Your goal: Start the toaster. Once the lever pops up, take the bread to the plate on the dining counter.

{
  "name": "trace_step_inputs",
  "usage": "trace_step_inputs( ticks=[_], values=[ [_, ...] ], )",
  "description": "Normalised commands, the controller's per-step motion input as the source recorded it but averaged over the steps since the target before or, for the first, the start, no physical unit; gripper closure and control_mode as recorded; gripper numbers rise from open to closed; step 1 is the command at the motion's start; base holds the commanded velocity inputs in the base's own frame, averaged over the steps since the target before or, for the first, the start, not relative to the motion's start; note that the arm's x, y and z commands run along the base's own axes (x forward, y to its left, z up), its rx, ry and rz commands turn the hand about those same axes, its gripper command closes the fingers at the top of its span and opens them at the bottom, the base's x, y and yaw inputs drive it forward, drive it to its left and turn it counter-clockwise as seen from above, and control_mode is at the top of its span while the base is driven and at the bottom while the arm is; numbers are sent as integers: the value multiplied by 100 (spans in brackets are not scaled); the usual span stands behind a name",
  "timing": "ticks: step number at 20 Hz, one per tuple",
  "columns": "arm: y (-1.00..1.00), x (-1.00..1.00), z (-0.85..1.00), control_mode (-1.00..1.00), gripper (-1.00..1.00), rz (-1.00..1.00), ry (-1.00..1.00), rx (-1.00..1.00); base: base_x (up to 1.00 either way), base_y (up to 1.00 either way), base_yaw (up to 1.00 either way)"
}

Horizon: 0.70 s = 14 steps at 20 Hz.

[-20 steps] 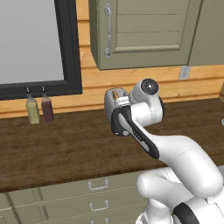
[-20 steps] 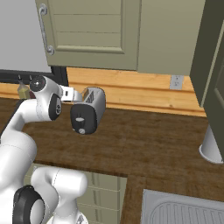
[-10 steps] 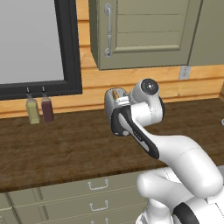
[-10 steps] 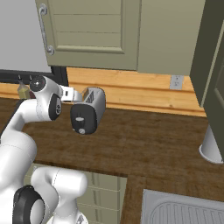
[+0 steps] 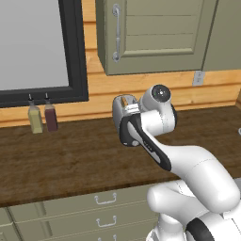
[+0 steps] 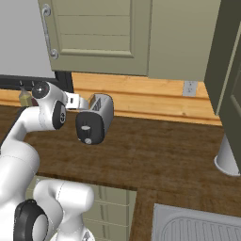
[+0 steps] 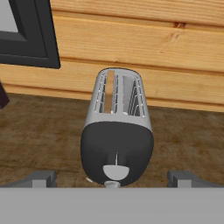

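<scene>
My gripper [image 7: 112, 178] stands spread as wide as it goes and has hold of nothing; its two dark fingertips [image 7: 41, 178] rise at about 7 and 5 o'clock in the hand view, one to either side of the toaster [image 7: 116, 131] and apart from it. The toaster sits square between them, its glossy black end panel facing me, with the lever knob low on that panel at 6 o'clock. In the left of its two slots I can see the tan edge of the bread [image 7: 110, 97], sunk down into the slot; the right slot shows just wire guides.

From the right base view, the toaster [image 6: 95, 118] stands on the dark wood counter [image 6: 155, 155] near the wooden back wall, and my hand sits just beside its black end, at roughly 9 o'clock from it. A wall socket [image 6: 189, 88] is at 2 o'clock from the toaster, well apart.

In the left base view my arm covers the right part of the toaster [image 5: 123, 110]. Two small bottles [image 5: 42, 117] stand by the wall at 9 o'clock from it, under the black-framed window [image 5: 75, 52].
</scene>
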Motion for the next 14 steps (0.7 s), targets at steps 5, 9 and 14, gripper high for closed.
trace_step_inputs(
  ticks=[5,9,14],
  values=[
    [0,0,0,-100,-100,0,0,0,0,0,0],
    [0,0,0,-100,-100,0,0,0,0,0,0],
    [0,0,0,-100,-100,0,0,0,0,0,0]
  ],
)
